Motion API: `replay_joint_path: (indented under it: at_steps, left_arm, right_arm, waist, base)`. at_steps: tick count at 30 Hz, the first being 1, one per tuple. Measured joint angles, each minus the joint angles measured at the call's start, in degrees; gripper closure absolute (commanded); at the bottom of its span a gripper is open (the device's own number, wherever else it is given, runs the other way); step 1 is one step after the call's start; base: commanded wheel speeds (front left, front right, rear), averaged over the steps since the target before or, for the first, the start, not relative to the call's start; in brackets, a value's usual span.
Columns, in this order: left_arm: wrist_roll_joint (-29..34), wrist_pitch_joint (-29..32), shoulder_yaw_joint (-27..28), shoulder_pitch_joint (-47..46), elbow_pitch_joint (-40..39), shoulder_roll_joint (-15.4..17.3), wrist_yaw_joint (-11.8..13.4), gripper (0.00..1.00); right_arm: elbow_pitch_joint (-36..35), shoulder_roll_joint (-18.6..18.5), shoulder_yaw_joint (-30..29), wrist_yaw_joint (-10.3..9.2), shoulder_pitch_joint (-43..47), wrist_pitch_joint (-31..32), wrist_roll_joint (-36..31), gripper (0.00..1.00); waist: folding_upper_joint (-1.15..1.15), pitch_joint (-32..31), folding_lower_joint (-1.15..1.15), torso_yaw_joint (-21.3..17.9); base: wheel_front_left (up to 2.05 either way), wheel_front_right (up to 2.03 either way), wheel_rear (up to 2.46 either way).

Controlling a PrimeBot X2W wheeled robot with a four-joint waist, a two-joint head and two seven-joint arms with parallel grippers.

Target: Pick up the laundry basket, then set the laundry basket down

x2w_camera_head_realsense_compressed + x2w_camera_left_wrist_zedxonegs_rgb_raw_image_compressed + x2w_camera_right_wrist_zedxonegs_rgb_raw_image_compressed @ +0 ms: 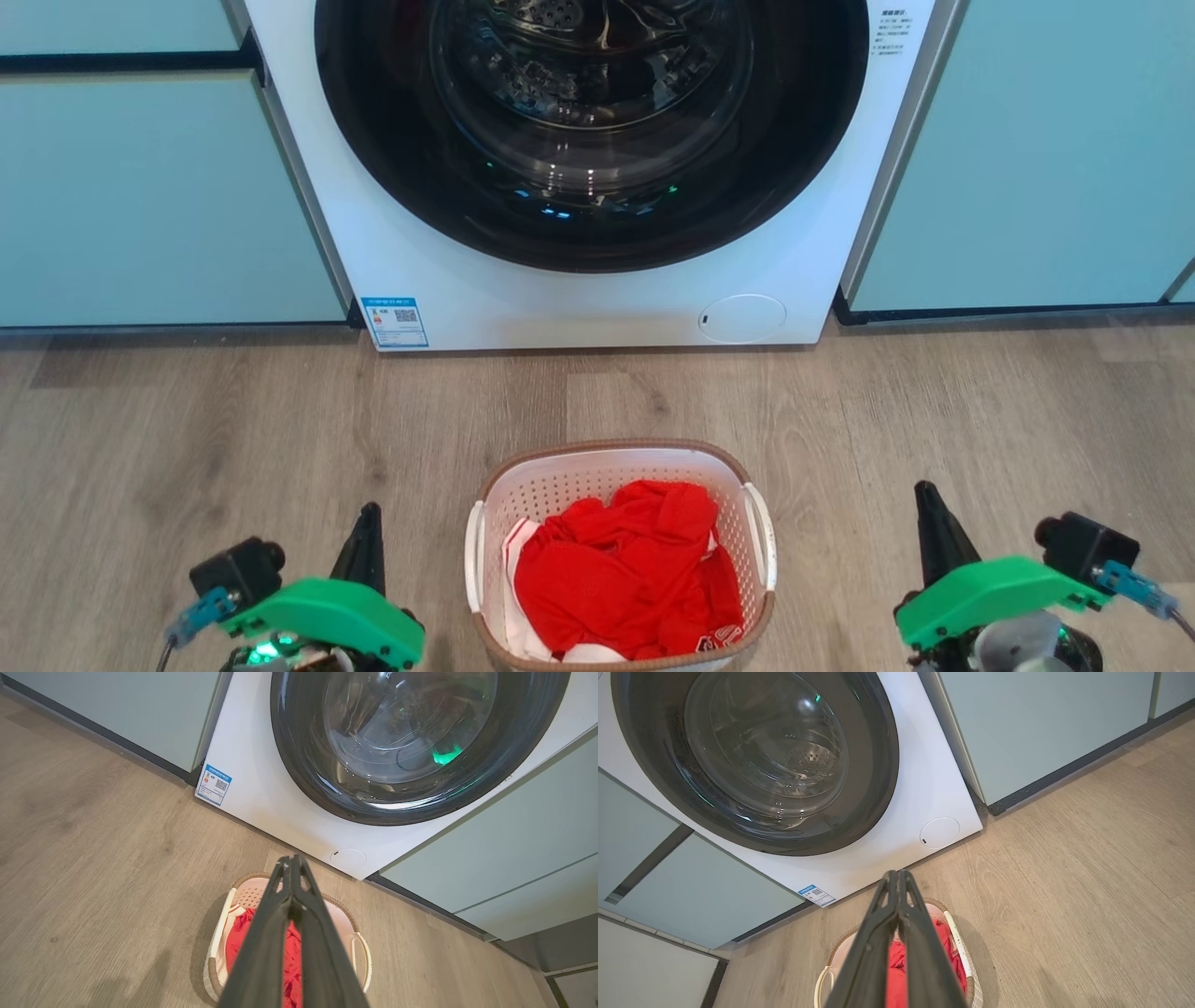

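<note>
- Head view: the laundry basket (611, 448), holding red clothes (625, 569), stands on the wood floor (233, 439) out from the washing machine (597, 308). It sits between the left gripper (370, 523) and the right gripper (927, 499), touching neither.
- Left wrist view: the left gripper (292, 861) has its fingers pressed together, empty, crossing in front of the laundry basket (250, 896).
- Right wrist view: the right gripper (896, 875) is likewise pressed together and empty, with the laundry basket (957, 945) behind it.

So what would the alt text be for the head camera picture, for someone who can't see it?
A white laundry basket holding red clothes stands on a wooden floor before a white washing machine with a dark round door. The left tool and right tool, each shut, flank the basket without touching it.
</note>
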Motion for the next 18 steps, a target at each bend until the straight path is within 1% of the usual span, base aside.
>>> replay_joint_path:
  at_steps: [14,18]
  left_arm:
    - [-8.75,2.24,2.04,-0.95,-0.56,0.02,-1.55,1.0]
    - [-10.65,2.75,2.44,-1.11,-0.71,0.02,-1.57,1.0]
  right_arm:
    - [0.18,-0.41,-1.69,0.0,-0.09,2.07,8.84,1.0]
    - [0.27,-0.42,-2.0,0.0,-0.41,2.42,10.79,1.0]
  waist:
    - [0.0,0.51,0.0,-0.24]
    - [0.0,0.62,0.0,-0.3]
  base:
    - [0.0,0.0,0.0]
    - [0.0,0.0,0.0]
